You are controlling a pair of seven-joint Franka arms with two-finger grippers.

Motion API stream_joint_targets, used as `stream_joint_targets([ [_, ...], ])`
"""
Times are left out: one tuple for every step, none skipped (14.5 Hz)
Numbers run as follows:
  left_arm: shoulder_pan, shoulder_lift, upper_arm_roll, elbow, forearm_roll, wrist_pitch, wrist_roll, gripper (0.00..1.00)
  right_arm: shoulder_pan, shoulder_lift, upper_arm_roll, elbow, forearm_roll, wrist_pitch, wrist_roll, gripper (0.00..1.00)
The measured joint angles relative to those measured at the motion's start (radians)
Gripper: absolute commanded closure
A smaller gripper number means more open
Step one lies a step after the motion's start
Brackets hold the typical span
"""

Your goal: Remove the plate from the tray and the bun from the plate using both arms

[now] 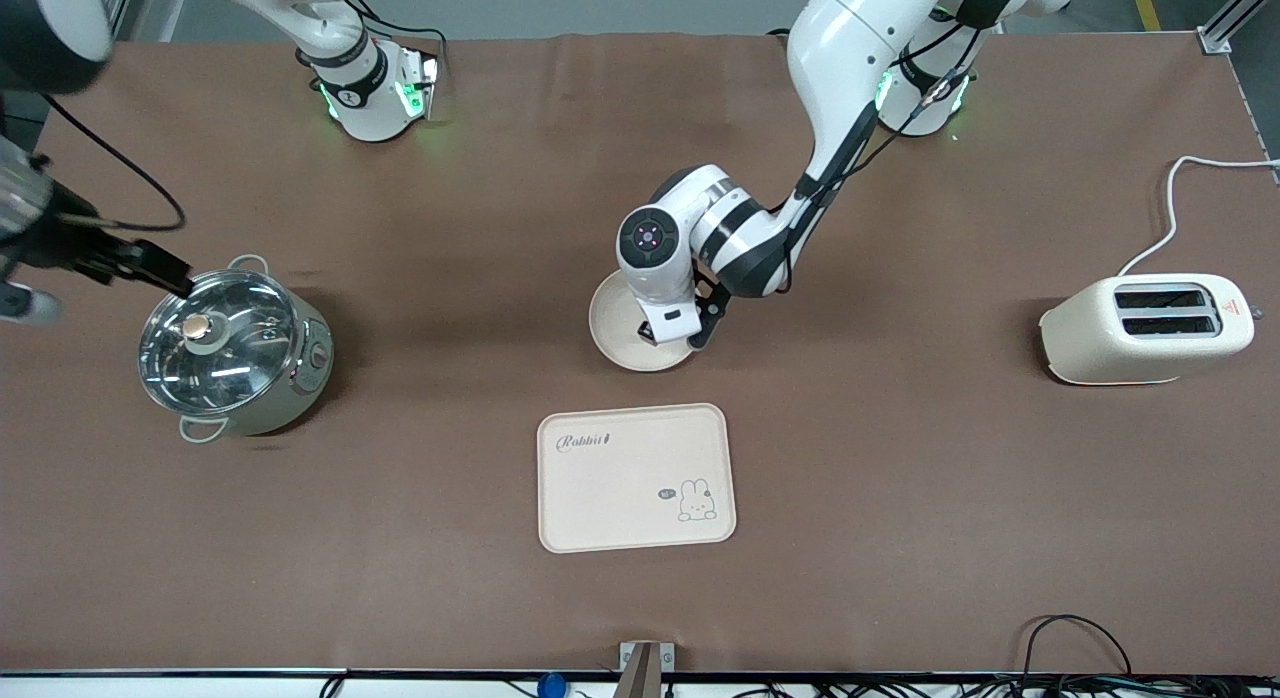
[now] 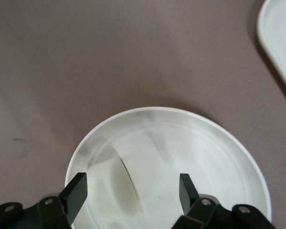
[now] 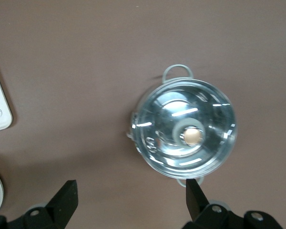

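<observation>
The round cream plate (image 1: 612, 328) lies on the table at mid-table, farther from the front camera than the rabbit tray. My left gripper (image 1: 666, 334) hangs low over the plate and is open. In the left wrist view the plate (image 2: 219, 157) fills the lower half, and the pale bun (image 2: 117, 191) lies in it between the spread fingers of my left gripper (image 2: 133, 191), close to one finger. The bun is hidden in the front view. My right gripper (image 1: 160, 270) is open and empty, up over the pot's edge at the right arm's end of the table; it also shows in the right wrist view (image 3: 131, 200).
A steel pot with a glass lid (image 1: 235, 358) stands at the right arm's end; it also shows in the right wrist view (image 3: 186, 131). The rectangular rabbit tray (image 1: 636, 476) lies nearer the front camera than the plate. A cream toaster (image 1: 1150, 330) stands at the left arm's end.
</observation>
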Motion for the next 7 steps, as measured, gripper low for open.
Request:
stream_joint_targets([
  [-0.007,0.007,0.000,0.000,0.000,0.002,-0.019,0.28,-0.001,-0.017,-0.029,0.013,0.000,-0.029,-0.037,0.00],
  [-0.014,0.013,0.000,0.000,0.000,0.004,-0.037,0.32,-0.003,-0.027,-0.058,0.033,-0.001,-0.064,-0.076,0.00],
  [-0.019,0.018,0.000,0.000,0.000,0.007,-0.048,0.38,-0.006,-0.033,-0.087,0.057,-0.001,-0.094,-0.114,0.00],
  [-0.023,0.021,-0.001,0.000,0.000,0.007,-0.052,0.42,-0.010,-0.036,-0.110,0.078,-0.001,-0.109,-0.143,0.00],
  [-0.026,0.023,-0.001,0.000,0.000,0.007,-0.053,0.49,-0.011,-0.036,-0.123,0.089,-0.001,-0.115,-0.157,0.00],
  [-0.029,0.023,-0.001,0.000,0.000,0.007,-0.055,0.56,-0.010,-0.036,-0.123,0.092,0.000,-0.115,-0.160,0.00],
  [-0.030,0.023,-0.001,0.000,0.000,0.007,-0.055,0.63,-0.006,-0.033,-0.119,0.091,0.000,-0.112,-0.160,0.00],
])
